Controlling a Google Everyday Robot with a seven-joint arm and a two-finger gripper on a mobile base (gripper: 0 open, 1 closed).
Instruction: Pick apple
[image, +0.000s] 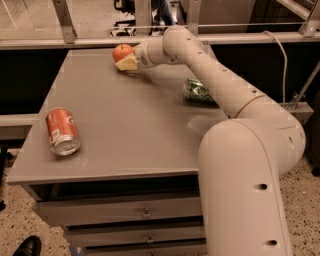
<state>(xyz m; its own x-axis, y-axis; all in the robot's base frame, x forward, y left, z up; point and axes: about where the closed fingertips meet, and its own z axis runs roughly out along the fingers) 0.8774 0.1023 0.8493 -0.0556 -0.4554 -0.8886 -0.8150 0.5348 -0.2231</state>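
Camera view looks down across the grey counter (125, 135), and I'm looking it over from the left. At the picture's bottom left, on the speckled floor, the toe of a dark shoe (27, 246) pokes in.

Up on the counter, near its left edge and closer to the front-left corner than the back one, an orange-red soda can (62, 131) lies on its side with its silver end facing the front edge. It's well apart from everything else.

Moving right along the back edge, there's the apple (122, 51). It's round and orange-red, just inside the back edge and left of that edge's middle, and it looks to be resting on the surface.

Right with it are my fingers (127, 61). A pale one lies against the apple's near, right-hand side, low down by the counter top. The other is hidden behind the fruit, so I cannot tell whether I'm clamped on the apple or merely set around it.

From there my arm (220, 80) runs right and toward the front, over the counter's back-right part, into the big cream body at the front-right corner. Tucked just behind the arm, near the right edge, lies a green drink can, partly covered by me.

Under the front edge are drawers (145, 214) with small knobs. Far right, a pale cable (283, 60) hangs past the counter.
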